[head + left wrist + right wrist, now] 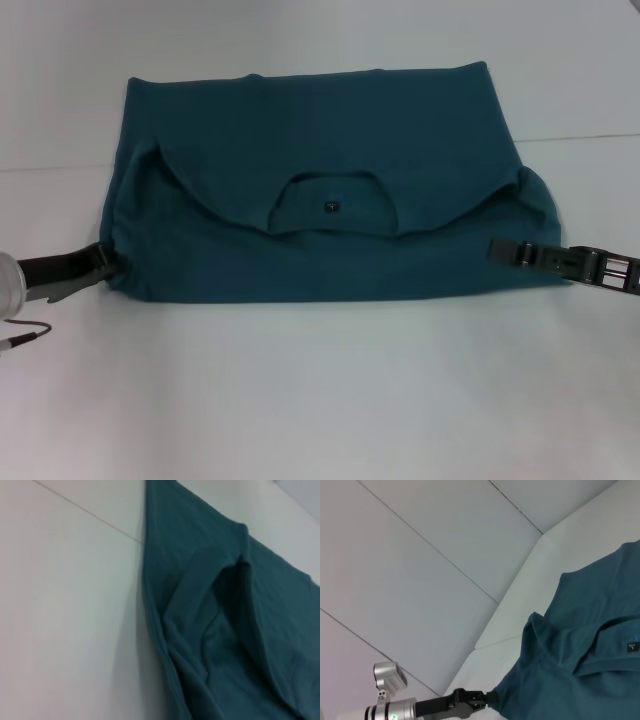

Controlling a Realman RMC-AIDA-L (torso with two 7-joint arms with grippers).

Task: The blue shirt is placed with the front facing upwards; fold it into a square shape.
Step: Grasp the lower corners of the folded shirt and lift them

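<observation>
Shirt [330, 215] folded once, collar down. Left gripper [100, 262] closing on its side, right gripper [510, 250] open. More folds left.

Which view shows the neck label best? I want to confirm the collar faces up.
The head view: the neck label sits centered inside the collar on the blue shirt. The right wrist view catches it at its edge; the left wrist view misses it.
</observation>
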